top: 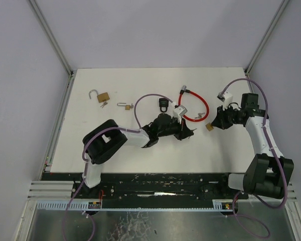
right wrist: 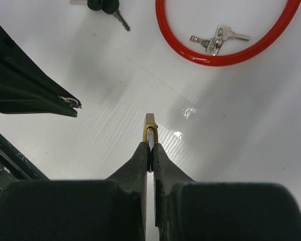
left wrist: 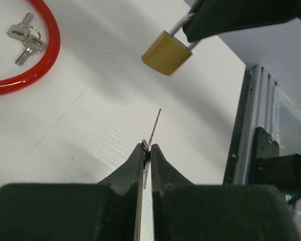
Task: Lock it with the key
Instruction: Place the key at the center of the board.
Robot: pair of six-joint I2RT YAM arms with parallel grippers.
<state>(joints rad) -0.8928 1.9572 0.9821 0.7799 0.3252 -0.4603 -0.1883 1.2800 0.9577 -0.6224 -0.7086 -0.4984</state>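
Left wrist view: the left gripper (left wrist: 147, 149) is pinched tight on a key (left wrist: 155, 123). The key's thin blade points at the brass padlock (left wrist: 166, 52) just ahead, not touching it. The right gripper (right wrist: 149, 146) is clamped on that padlock at its shackle end. A red cable lock (left wrist: 37, 75) and spare keys (left wrist: 25, 39) lie on the white table (top: 140, 155), which is enclosed by pale grey walls (top: 165, 30).

Layout around the cable loop (right wrist: 215, 62)
Keys (right wrist: 213, 42) lie inside it; padlock (top: 209, 127) just right, lock (top: 163, 104) just left, second padlock (top: 103, 96) well to its left.
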